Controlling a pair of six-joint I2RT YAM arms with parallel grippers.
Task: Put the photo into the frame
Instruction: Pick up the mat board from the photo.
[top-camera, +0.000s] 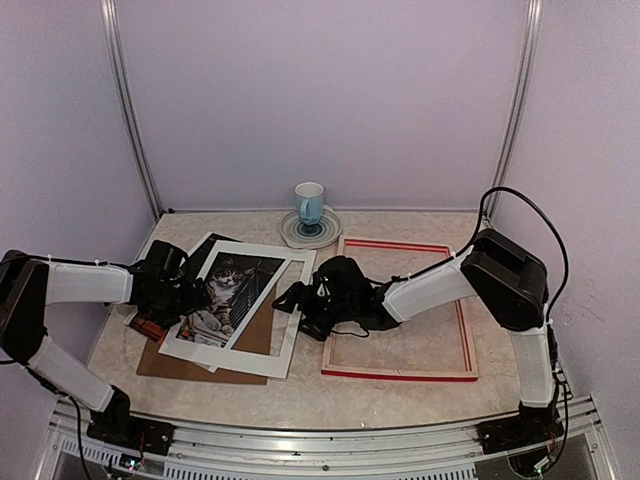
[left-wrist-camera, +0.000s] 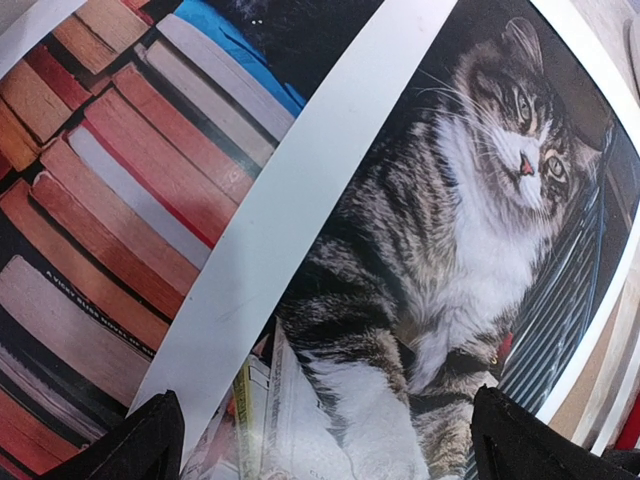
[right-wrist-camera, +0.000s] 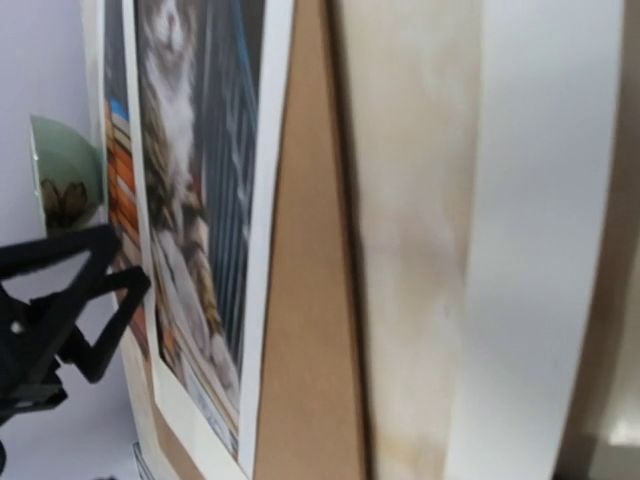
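The photo (left-wrist-camera: 450, 250) lies beneath the wide-spread left fingers (left-wrist-camera: 140, 445); right fingers (right-wrist-camera: 60, 300) nearby, their gap wide.

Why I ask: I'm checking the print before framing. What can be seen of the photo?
The photo is a glossy print of a grey tabby cat beside stacked colourful books. It lies flat, face up and askew, on the left side of the table. The white mat board lies across it, hiding part; the left gripper is open over it.
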